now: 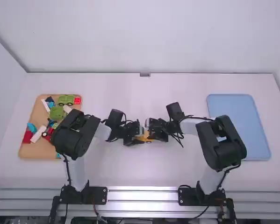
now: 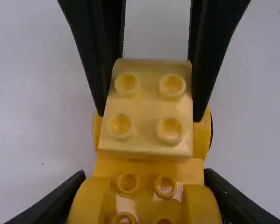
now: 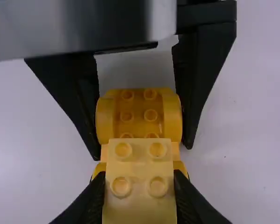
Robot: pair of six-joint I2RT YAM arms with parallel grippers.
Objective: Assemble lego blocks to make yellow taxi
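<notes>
"Yellow base first: where is it?"

"Near the middle of the table, between the arms. The left gripper is clamped on its rounded sides."

"And the right gripper?"

"Closed on the pale yellow block, one finger against each side. The two grippers face each other, and the block sits over the base's end. Whether it is pressed down onto the studs, I can't tell."

"What are they like?"

"Glossy, plastic-looking, both of them. The block carries four round studs in a square, and one end curves over smoothly. The base is a deeper yellow, with studs running between two bulging sides. The fingers are matt black and tapered."

"Any containers?"

"Two trays. The tan tray, at the left, holds a jumble: a green vehicle on dark wheels with a red block at its end, another green piece, a long white block, and a red block just beside a blue piece. Others are partly hidden by the left arm."

"The second?"

"Blue tray, at the right, flat with rounded corners, partly behind the right arm."
</notes>
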